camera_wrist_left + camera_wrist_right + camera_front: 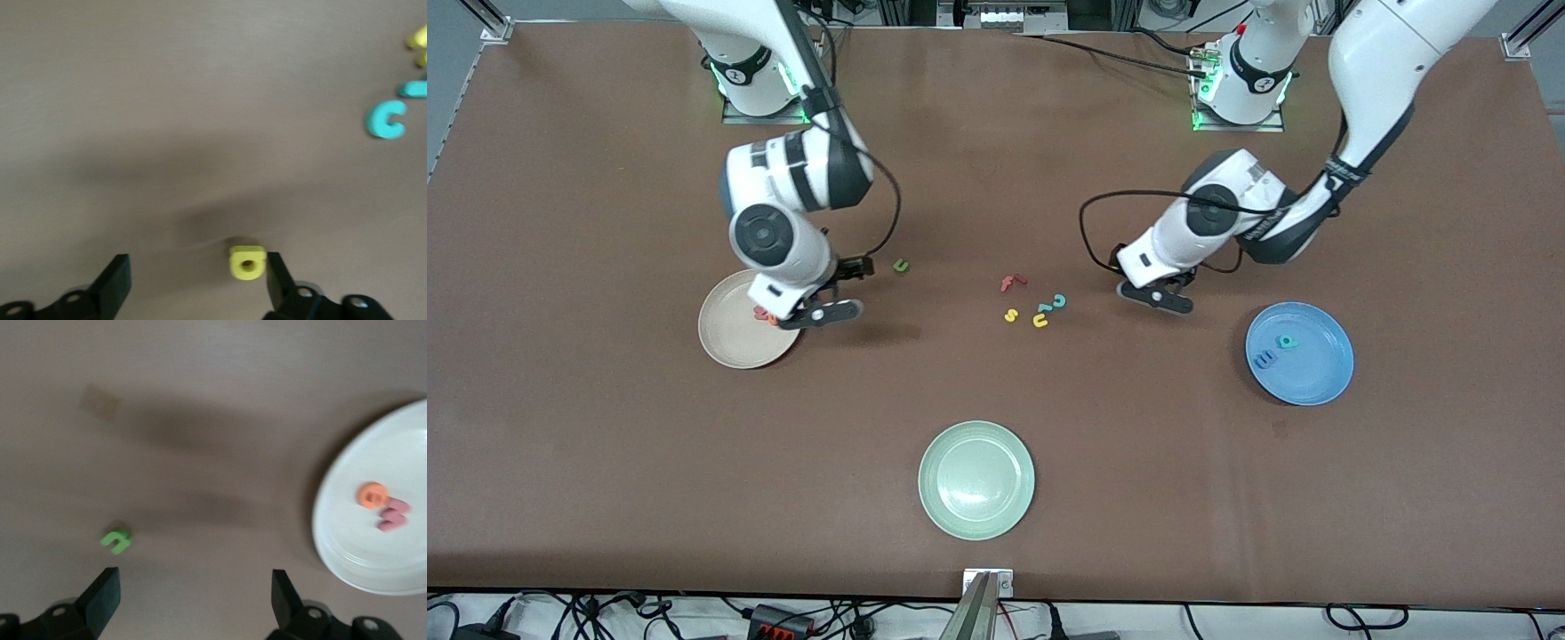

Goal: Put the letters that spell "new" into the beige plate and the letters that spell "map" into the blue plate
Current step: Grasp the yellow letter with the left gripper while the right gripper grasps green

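The beige plate [734,342] holds the orange e [372,495] and the salmon-pink w [393,515]. The green n [902,265] lies on the table, farther from the front camera than that plate. My right gripper [840,291] hangs open and empty over the table between plate and n. The blue plate [1312,373] holds the teal p [1286,341] and the dark blue m [1264,360]. My left gripper [197,280] is open and low over the table. The yellow a [247,262] lies between its fingers, right beside one finger [280,280].
A cluster of loose letters lies mid-table: a red f [1012,283], a yellow s [1011,315], a teal c [1058,302] and a yellow u shape [1040,321]. A pale green plate [976,511] stands nearest the front camera.
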`<state>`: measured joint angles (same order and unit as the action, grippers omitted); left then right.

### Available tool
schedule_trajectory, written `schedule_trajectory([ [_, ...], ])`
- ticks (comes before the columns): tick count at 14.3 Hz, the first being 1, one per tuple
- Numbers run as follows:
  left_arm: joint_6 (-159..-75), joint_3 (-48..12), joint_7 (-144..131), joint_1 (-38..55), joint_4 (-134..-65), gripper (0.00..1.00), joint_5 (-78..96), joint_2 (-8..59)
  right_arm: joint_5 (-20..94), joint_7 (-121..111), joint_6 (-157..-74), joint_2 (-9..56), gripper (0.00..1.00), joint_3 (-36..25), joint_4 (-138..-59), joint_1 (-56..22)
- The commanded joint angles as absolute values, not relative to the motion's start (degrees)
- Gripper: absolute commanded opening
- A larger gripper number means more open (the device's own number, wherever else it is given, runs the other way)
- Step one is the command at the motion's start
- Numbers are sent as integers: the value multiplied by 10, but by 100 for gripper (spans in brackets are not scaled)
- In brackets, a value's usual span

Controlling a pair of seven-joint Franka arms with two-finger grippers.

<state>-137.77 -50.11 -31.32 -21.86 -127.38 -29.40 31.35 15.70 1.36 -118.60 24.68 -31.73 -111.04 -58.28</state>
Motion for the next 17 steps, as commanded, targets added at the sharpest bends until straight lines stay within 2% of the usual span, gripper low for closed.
schedule_trajectory([
  [1, -1389, -488, -331, -181, -1267, 81, -333, 334, 165, -46, -1238, 243, 100, -321, -1138, -635],
  [3, -1390, -486, -358, -166, -1271, 80, -338, 335, 165, -114, -1279, 253, 100, -320, -1150, -643],
  [7, -1390, -475, -364, -160, -1274, 69, -378, 344, 165, -207, -1352, 253, 100, -293, -1194, -647],
  [11, -1388, -475, -370, -158, -1274, 38, -379, 351, 165, -210, -1418, 264, 100, -273, -1228, -665],
  [13, -1387, -475, -372, -161, -1273, 18, -379, 351, 165, -210, -1422, 275, 100, -273, -1229, -673],
  [14, -1383, -475, -370, -165, -1270, 13, -379, 345, 165, -215, -1422, 276, 100, -273, -1230, -677],
  [16, -1347, -477, -360, -160, -1266, 12, -392, 304, 164, -229, -1423, 285, 87, -273, -1230, -679],
  [17, -1315, -482, -346, -165, -1246, 11, -395, 291, 163, -232, -1427, 290, 86, -273, -1230, -679],
])
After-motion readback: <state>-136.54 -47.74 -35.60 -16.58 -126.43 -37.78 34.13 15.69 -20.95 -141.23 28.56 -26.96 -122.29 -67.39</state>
